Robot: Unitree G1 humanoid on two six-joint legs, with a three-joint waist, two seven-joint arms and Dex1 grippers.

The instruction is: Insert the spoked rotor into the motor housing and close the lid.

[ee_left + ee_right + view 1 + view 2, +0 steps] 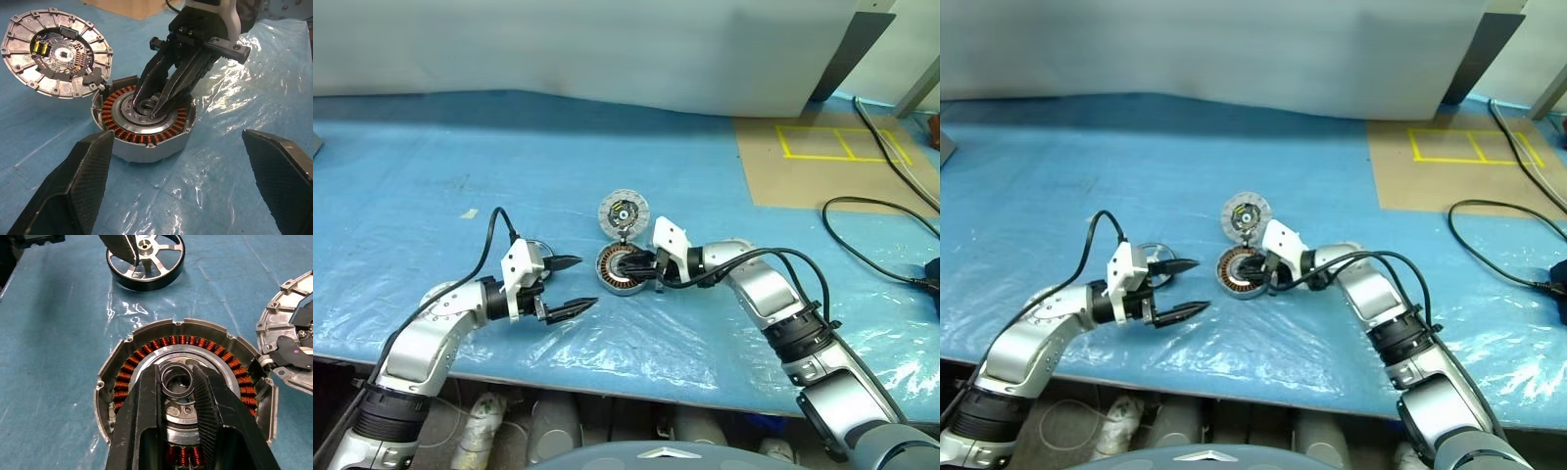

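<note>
The motor housing (pixel 607 278), a shallow silver casing ringed with copper windings, lies mid-table on the blue sheet. Its lid (pixel 624 213), a round segmented disc, stands swung open at the housing's far side. My right gripper (pixel 176 377) reaches down into the housing's centre, shut on a small dark ring washer (pixel 176 394). The spoked rotor (pixel 156 264) lies flat on the sheet to the left of the housing, partly behind my left gripper (pixel 585 283). That gripper hangs open and empty just left of the housing, pointing at it.
A crinkled blue plastic sheet (pixel 431 196) covers the table. A cardboard patch with yellow tape squares (pixel 832 157) lies at the back right, and black cables (pixel 876 257) run along the right side. A white wall closes off the back.
</note>
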